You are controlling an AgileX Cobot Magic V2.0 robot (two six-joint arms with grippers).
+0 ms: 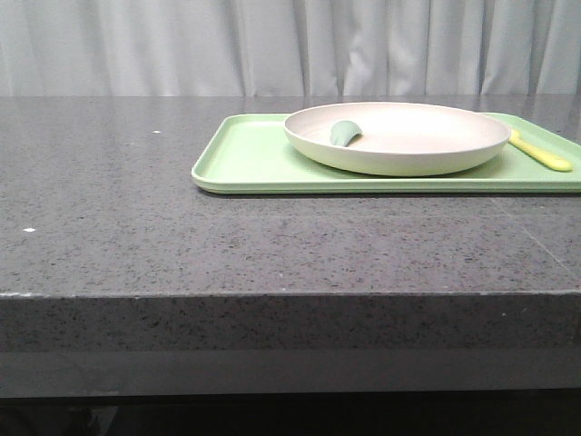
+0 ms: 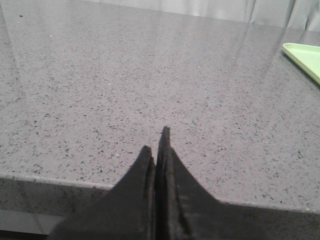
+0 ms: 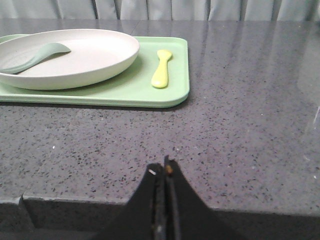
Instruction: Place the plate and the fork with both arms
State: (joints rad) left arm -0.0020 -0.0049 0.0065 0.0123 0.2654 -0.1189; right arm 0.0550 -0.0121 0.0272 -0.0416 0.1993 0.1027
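Note:
The cream-white plate (image 1: 397, 136) sits on a light-green tray (image 1: 245, 159) at the back right of the table; it also shows in the right wrist view (image 3: 75, 57). A small muted-green curved piece (image 1: 344, 133) lies in the plate. The pale-yellow fork (image 1: 541, 153) lies on the tray right of the plate, also in the right wrist view (image 3: 161, 69). My left gripper (image 2: 159, 140) is shut and empty over the table's front edge, far from the tray. My right gripper (image 3: 164, 165) is shut and empty near the front edge, in front of the tray. Neither gripper shows in the front view.
The grey speckled table (image 1: 136, 209) has a thick front edge. A tray corner (image 2: 302, 57) shows in the left wrist view. Pale curtains (image 1: 272, 45) hang behind the table.

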